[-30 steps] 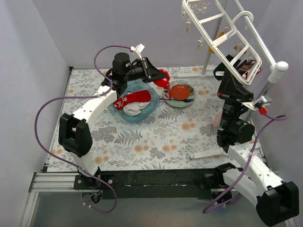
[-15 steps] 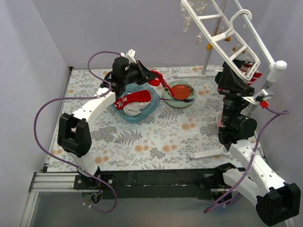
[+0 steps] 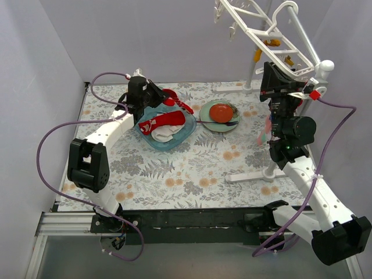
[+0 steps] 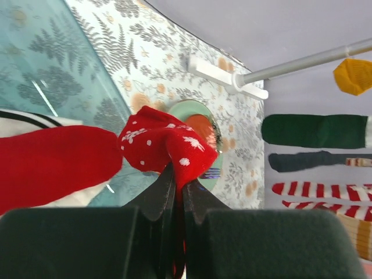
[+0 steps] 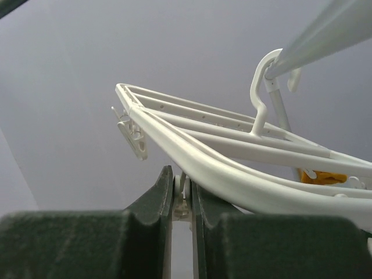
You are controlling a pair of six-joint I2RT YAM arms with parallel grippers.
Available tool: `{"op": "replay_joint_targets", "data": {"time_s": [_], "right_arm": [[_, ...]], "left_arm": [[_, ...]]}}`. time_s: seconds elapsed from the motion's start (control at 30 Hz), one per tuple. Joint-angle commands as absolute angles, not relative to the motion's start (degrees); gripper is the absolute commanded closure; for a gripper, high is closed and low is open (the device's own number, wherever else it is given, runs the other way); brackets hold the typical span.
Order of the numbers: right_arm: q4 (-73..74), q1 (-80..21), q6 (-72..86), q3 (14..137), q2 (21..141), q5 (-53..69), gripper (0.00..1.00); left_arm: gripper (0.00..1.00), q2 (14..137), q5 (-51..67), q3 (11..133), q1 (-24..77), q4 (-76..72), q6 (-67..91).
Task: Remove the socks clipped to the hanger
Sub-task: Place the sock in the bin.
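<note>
Room for moving lies on the bare mat (image 3: 192, 174) on the near side of the tub (image 3: 187, 131), whose right rim almost meets the plate (image 3: 204, 111). Over the tub's far edge reaches the left arm, elbow low, left gripper (image 4: 177, 177) clenched on a red dotted sock (image 4: 160, 142) held above the far-right corner; a red sock (image 3: 170, 120) and a white sock (image 3: 163, 134) lie inside. Well right of the tub and high up, the hanger (image 5: 244, 176) tilts, a striped sock (image 4: 325, 190) among those clipped beneath. Right arm rises upright, right gripper (image 5: 182, 174) pinched on a white clip (image 5: 182, 203) under the hanger's bar
</note>
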State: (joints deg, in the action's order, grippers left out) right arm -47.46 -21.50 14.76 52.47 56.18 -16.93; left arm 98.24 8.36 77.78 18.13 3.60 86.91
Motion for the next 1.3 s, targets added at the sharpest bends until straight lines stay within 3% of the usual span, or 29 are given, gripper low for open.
{"op": "replay_joint_targets", "data": {"time_s": [0.0,0.6,0.73,0.8,0.83,0.87,1.0,1.27], "right_arm": [[-40.0,-22.0,12.7,54.1,57.4,-12.8,0.99],[-37.4,-22.0,10.1,49.7,51.7,-11.8,0.99],[-36.4,-22.0,10.0,49.7,50.9,-11.8,0.99],[-36.3,-22.0,10.0,49.4,50.3,-11.5,0.99],[-36.0,-22.0,10.1,49.1,50.0,-11.4,0.99],[-35.7,-22.0,10.1,49.0,49.9,-11.4,0.99],[-34.3,-21.9,10.0,48.7,49.0,-11.3,0.99],[-32.6,-22.0,10.5,48.2,47.6,-10.9,0.99]], "left_arm": [[1.0,93.7,5.0,74.4,17.6,2.5,86.9],[0.94,85.6,1.7,67.3,16.0,4.4,86.6],[0.83,88.1,3.0,68.3,14.8,5.6,85.8],[0.65,89.6,3.0,68.1,14.6,5.5,85.8],[0.52,89.9,2.8,67.9,14.5,5.0,85.6],[0.31,90.4,2.8,68.4,14.5,5.0,85.4],[0.12,90.5,0.9,71.9,14.5,5.9,82.4],[0.09,84.9,-2.8,74.0,17.7,6.1,72.6]]}}
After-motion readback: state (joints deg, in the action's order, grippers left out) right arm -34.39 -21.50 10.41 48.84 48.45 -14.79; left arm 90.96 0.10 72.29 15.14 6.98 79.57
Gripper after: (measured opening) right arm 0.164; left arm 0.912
